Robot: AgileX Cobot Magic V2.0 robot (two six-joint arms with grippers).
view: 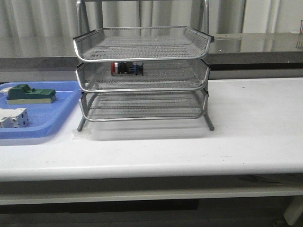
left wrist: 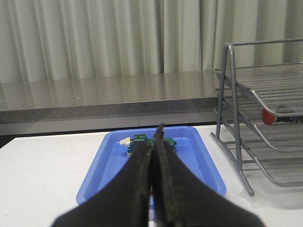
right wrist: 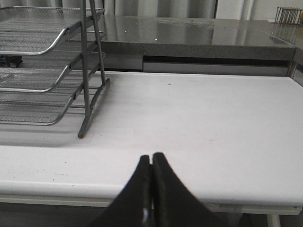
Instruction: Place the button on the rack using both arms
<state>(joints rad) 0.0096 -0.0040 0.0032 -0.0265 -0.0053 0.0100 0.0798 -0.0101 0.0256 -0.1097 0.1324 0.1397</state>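
- The counter [view: 255, 123] was white and carried everything; neither arm appeared in the front view.
- The rack [view: 142, 75] stood in the middle of the counter, three mesh trays one above another.
- The blue tray [view: 52, 118] lay just beside the rack on its left, with a green block [view: 29, 93] and a white block [view: 13, 117] in it.
- The left gripper [left wrist: 154, 156] was pressed together and held nothing; it faced the blue tray, with the rack off to its right.
- The right gripper [right wrist: 151, 163] was also pressed together and empty, well above bare counter, with the rack off to its left.
- The button [view: 126, 68] lay on its side in the middle tray, left of centre, its long axis across the rack and its red head to the left.
- In my judgement the placing looked finished, and nothing stood between either gripper and the rack.
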